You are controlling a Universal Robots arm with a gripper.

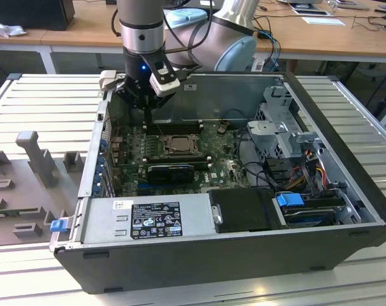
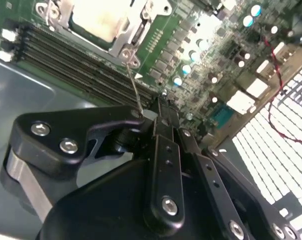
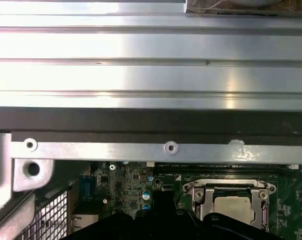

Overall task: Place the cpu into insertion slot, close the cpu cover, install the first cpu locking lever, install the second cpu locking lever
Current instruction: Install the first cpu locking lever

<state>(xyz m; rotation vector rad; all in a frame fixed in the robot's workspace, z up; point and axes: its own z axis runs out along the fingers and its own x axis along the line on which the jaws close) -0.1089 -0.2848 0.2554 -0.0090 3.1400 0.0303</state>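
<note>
The cpu (image 2: 98, 22) lies pale and flat in the insertion slot (image 1: 173, 145) on the green motherboard. Over it the silver cpu cover (image 2: 133, 35) is folded down, and the chip shows through its window. In the first wrist view the cpu (image 3: 233, 207) and cover (image 3: 225, 186) sit beside my dark gripper (image 3: 160, 195). A thin wire locking lever (image 2: 133, 82) stands up from the socket corner to the side of my gripper (image 2: 161, 106), whose black fingers are together. They do not pinch the wire. In the exterior view my gripper (image 1: 147, 116) hangs just behind the socket's left corner.
Long black memory slots (image 2: 76, 70) run next to the socket. A black card (image 1: 170, 172), the power supply (image 1: 148, 220), a drive cage (image 1: 282, 127) and loose cables (image 1: 307, 166) crowd the case. The case wall (image 3: 151, 120) and rear grille (image 2: 280, 135) are close by.
</note>
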